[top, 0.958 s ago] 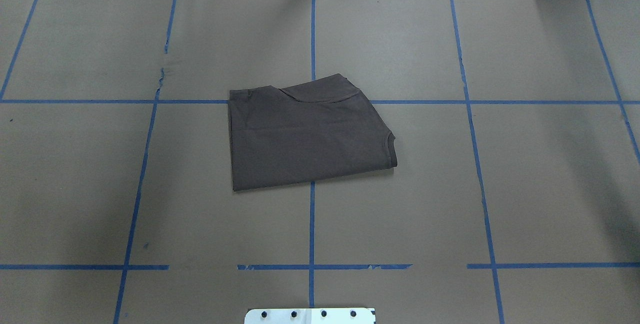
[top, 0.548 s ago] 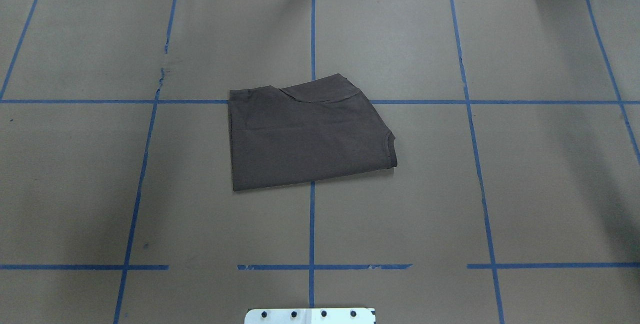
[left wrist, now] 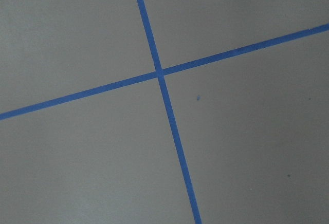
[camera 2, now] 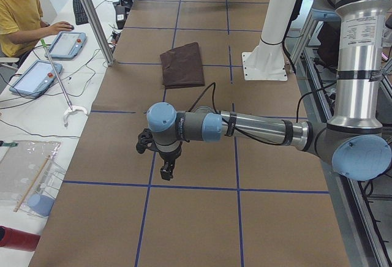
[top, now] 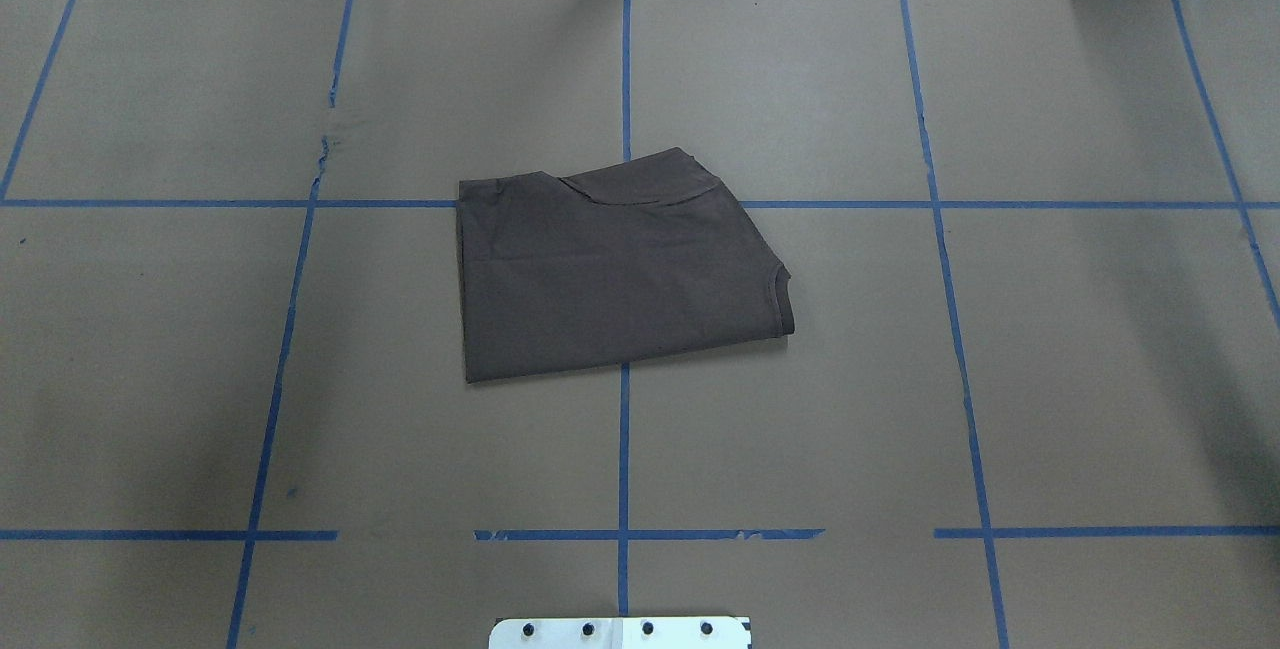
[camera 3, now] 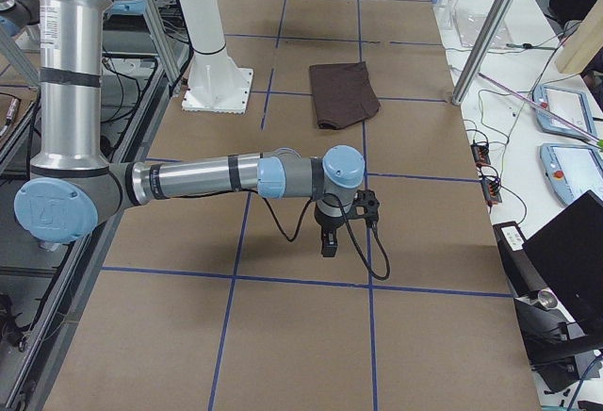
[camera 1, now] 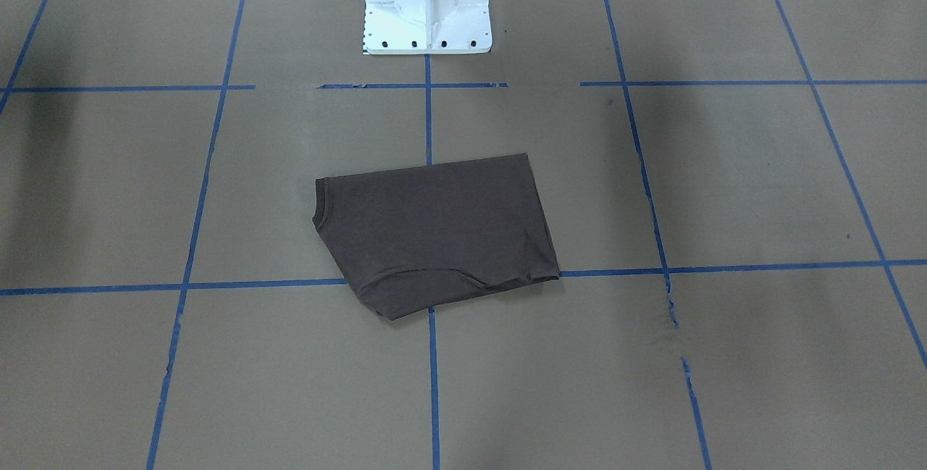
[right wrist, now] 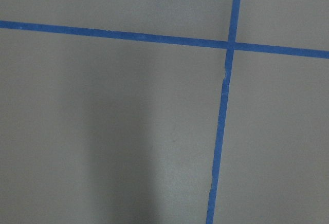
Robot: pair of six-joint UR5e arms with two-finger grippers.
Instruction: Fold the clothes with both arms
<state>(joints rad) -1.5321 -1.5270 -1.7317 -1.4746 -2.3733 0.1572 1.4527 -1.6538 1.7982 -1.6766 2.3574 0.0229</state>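
Note:
The dark brown T-shirt (top: 615, 269) lies folded in half, with a slanted shoulder and a sleeve sticking out, at the table's middle. It also shows in the front-facing view (camera 1: 434, 231) and the side views (camera 2: 182, 65) (camera 3: 343, 93). No gripper touches it. My left gripper (camera 2: 166, 170) hangs over bare table far toward the left end. My right gripper (camera 3: 327, 244) hangs over bare table far toward the right end. Both show only in the side views, so I cannot tell whether they are open or shut. The wrist views show only brown paper and blue tape.
The white base block (camera 1: 427, 6) stands at the robot's edge of the table. Blue tape lines (top: 624, 449) grid the brown paper, which has a small tear (top: 325, 144). An operator (camera 2: 18, 16) sits with tablets (camera 2: 64, 43) beyond the far edge.

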